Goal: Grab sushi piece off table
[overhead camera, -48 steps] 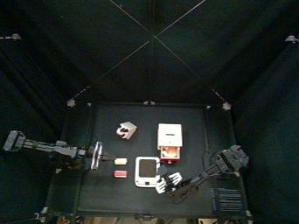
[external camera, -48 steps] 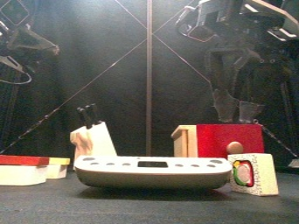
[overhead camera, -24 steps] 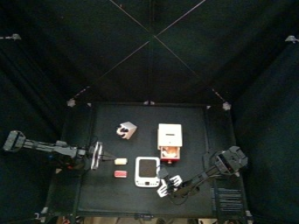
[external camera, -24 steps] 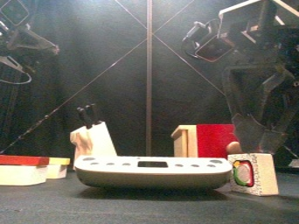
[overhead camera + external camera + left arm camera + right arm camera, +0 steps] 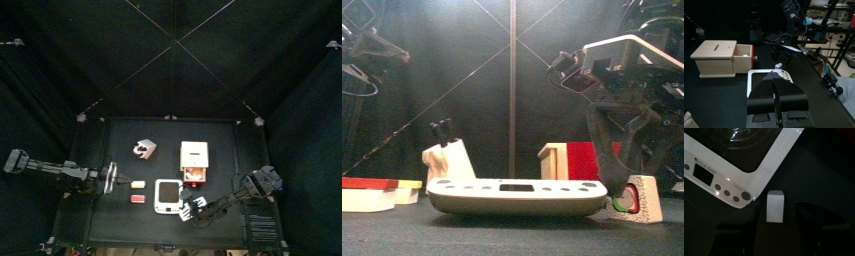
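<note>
The sushi piece [image 5: 629,198] is a small white block with a red and green face. It stands on the table [image 5: 123,135] near the front edge, just right of a white toy stove [image 5: 516,196]. My right gripper [image 5: 633,172] hangs open right above it, one finger to each side. In the right wrist view the sushi piece [image 5: 774,206] lies between the open jaws beside the stove's corner [image 5: 734,165], with nothing gripped. In the top view the right gripper [image 5: 199,207] covers most of the block. My left gripper [image 5: 777,95] rests shut and empty at the table's left side [image 5: 114,180].
A wooden box with a red drawer [image 5: 197,160] stands behind the toy stove. A toy knife block [image 5: 142,150] is at centre left. Red and yellow flat pieces [image 5: 376,192] lie at the front left. Corner posts and black curtains ring the table.
My right gripper has come down and forward over the sushi piece, still open. The left arm has not moved.
</note>
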Controlling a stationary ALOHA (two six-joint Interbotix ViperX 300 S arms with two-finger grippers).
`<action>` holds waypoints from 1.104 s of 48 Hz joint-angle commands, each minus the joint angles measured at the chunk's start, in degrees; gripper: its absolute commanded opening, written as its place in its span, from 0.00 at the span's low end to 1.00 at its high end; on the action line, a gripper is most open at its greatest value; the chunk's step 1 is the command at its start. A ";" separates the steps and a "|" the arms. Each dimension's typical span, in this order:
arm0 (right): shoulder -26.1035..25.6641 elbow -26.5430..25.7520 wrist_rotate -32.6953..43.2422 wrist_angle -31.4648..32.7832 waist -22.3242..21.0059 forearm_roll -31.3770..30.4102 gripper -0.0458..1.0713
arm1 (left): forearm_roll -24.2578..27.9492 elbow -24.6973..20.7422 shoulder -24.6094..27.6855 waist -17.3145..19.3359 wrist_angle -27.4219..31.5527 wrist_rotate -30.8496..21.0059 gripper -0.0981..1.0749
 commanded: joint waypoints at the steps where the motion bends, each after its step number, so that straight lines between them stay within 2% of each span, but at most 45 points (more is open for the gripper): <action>1: -1.67 -0.18 0.00 -0.26 -0.26 -0.18 0.78 | 0.00 -0.53 0.26 -0.09 -0.26 0.09 0.06; 11: -1.67 -0.09 0.00 -0.26 -0.62 0.00 0.73 | 0.00 -0.62 0.26 -0.09 -0.26 0.09 0.06; 29: -2.99 0.35 0.00 0.97 -0.70 -0.35 0.56 | 0.00 -0.53 0.26 -0.09 -0.18 0.00 0.06; 53: -5.27 0.09 0.88 7.82 0.53 -1.85 0.55 | -0.09 -0.53 0.26 -0.09 -0.18 -0.09 0.06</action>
